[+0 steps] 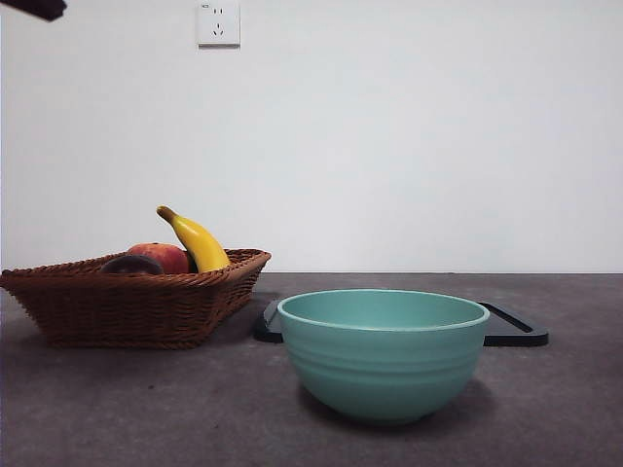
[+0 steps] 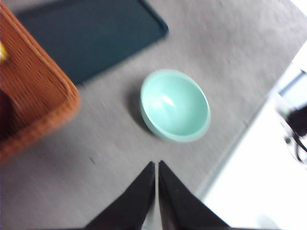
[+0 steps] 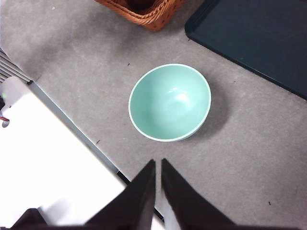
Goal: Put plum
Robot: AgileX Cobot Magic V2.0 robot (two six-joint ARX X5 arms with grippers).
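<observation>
The plum [image 1: 130, 265] is dark and lies in the brown wicker basket [image 1: 136, 306] at the left, next to a red-orange peach [image 1: 163, 256] and a yellow banana [image 1: 200, 244]. In the blurred left wrist view a dark patch [image 2: 5, 115] inside the basket [image 2: 43, 91] may be the plum. My left gripper [image 2: 157, 166] is shut and empty, high above the table between the basket and the teal bowl [image 2: 175, 105]. My right gripper [image 3: 158, 164] is shut and empty, high over the table's edge near the bowl [image 3: 170, 101].
The teal bowl [image 1: 382, 350] stands empty at the front centre. A flat dark tray [image 1: 516, 331] lies behind it and shows in the wrist views [image 2: 91, 33] [image 3: 259, 38]. A basket corner [image 3: 148, 12] shows in the right wrist view. A black arm tip [image 1: 34, 8] shows at the top left corner.
</observation>
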